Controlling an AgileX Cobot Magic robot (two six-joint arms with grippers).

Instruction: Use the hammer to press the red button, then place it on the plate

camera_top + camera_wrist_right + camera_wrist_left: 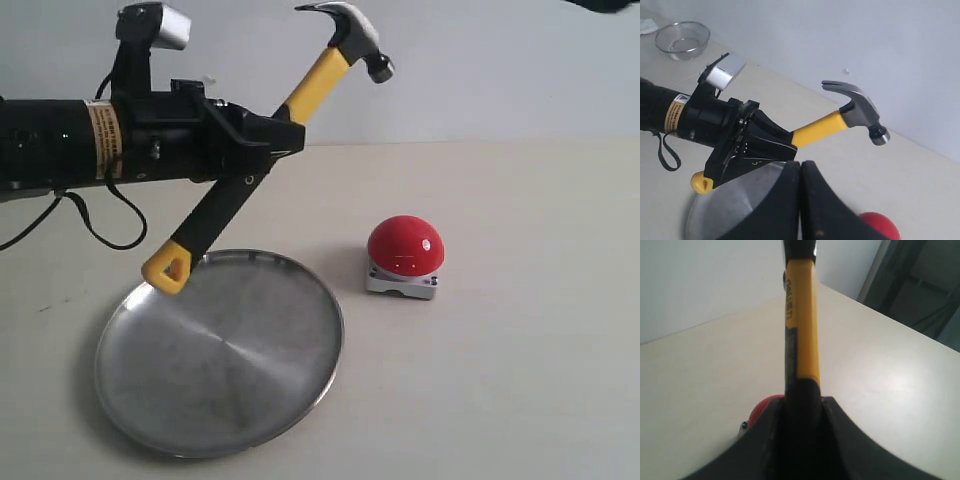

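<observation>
My left gripper (272, 140) is shut on the hammer (318, 85) at the middle of its yellow-and-black handle. It holds the hammer tilted in the air, steel head up and to the right, yellow handle end low over the far rim of the plate (230, 365). The red button (405, 245) sits on its grey base right of the plate, below and apart from the hammer head. In the left wrist view the handle (802, 320) runs out between the jaws (802, 402), with the button (764, 406) partly hidden behind them. My right gripper (800, 164) is shut on nothing, held high off to the side of the plate (722, 212) and button (881, 226).
A black cable (100, 225) hangs in a loop from the left arm. A small wire-mesh bowl (682, 39) and a white scrap (646, 25) lie far off on the table. A pale wall closes the back.
</observation>
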